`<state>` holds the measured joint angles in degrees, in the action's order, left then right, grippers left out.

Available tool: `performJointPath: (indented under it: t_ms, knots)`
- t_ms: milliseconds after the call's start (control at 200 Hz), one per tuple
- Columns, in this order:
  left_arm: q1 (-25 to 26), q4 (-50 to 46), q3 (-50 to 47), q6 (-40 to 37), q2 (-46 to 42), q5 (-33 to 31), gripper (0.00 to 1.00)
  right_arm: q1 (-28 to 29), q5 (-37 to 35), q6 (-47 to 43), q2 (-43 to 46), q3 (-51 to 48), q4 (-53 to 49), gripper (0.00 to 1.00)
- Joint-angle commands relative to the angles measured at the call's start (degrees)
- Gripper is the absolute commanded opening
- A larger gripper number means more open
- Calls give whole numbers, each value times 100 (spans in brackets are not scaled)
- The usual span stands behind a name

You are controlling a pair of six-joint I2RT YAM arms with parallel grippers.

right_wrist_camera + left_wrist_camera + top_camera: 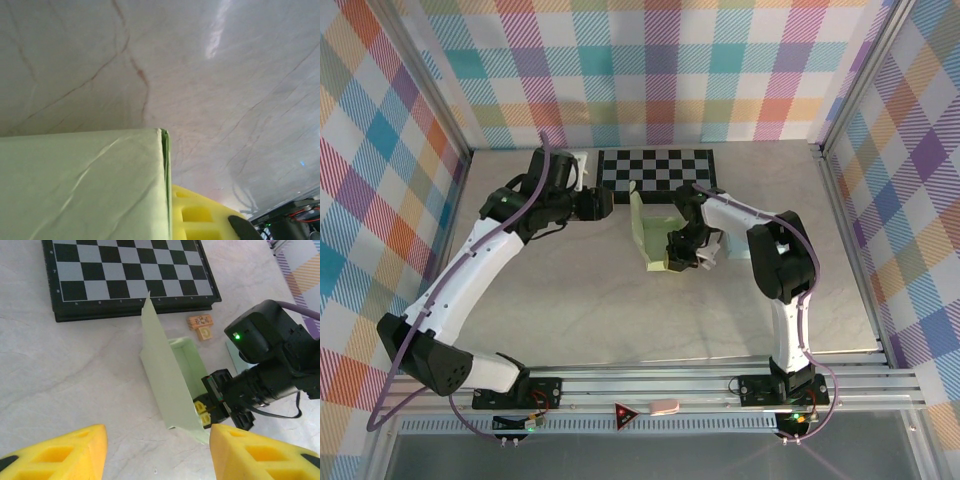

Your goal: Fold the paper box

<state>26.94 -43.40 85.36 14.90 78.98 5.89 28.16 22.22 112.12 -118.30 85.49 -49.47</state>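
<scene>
**Left claw (157, 455) spread wide, right claw (202, 411) pinching the paper box (175, 390)**

Left claw hovers high over the table (75, 375). Its 2 yellow fingers (55, 455) are far apart with nothing between them, just short of the box's near end. Right claw reaches in from the right and nips the low near end wall of the box. In its own wrist view 1 yellow pad (200, 217) lies flat against the green paper and the other is hidden behind the sheet, so I judge it closed on that wall.

The paper box sits on the table between the 2 arms. It is a shallow pale green tray with 1 tall flap (160, 355) standing up along its left side, leaning a little. Just beyond it lie 2 small wooden blocks (201, 326), and past them the chessboard (130, 270).

The box looks like thin card: very light, springy at its creases and easy to dent, with faint wrinkles showing in the right wrist view. On this smooth table it would likely slide if pushed unheld, so the right claw's pinch serves as the anchor. The best hold for the left claw seems to be the flap's upper edge at mid-length. A gentle grip could then swing it about its bottom crease, whereas a corner hold would probably buckle the sheet.
</scene>
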Motion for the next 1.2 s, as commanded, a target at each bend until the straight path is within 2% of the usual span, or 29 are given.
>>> performJointPath:
  t_ms: [0,210,325,415,500,575,710,825,935,1010,1100,1195]
  knots:
    - [-109,-52,-69,-52,-170,420,55,23,181,240,-71,-102,136,14]
    - [-171,-81,-183,168,-126,737,54,7,-93,27,307,-92,43,42]
    - [-176,-90,-208,219,-93,782,54,-24,-189,-158,559,-148,32,48]
    - [-171,-123,-210,241,-103,708,54,-77,-603,-496,851,-31,-159,52]
    - [-189,-185,-201,305,-145,552,55,-144,-1167,-1333,1078,410,-429,56]
    - [-260,-239,-241,489,-249,324,55,-162,-1577,-2593,1067,1092,-678,59]
    - [-486,-358,-464,869,-544,13,56,111,-1864,-5437,539,2735,-1179,60]
    - [-575,-430,-854,1115,-902,-164,56,434,-1426,-6880,5,3769,-1522,61]
    - [-593,-134,-1464,1347,-1421,-100,57,805,-1303,-7454,-428,4579,-1876,61]
    - [-602,317,-1862,1460,-1827,172,57,971,-1314,-7558,-746,5071,-2181,58]
    - [-602,1179,-2372,1541,-2316,814,58,1091,-1291,-7552,-936,5214,-2221,54]
    - [-602,1340,-2581,1546,-2559,1107,59,1147,-1281,-7521,-1071,5219,-2174,49]
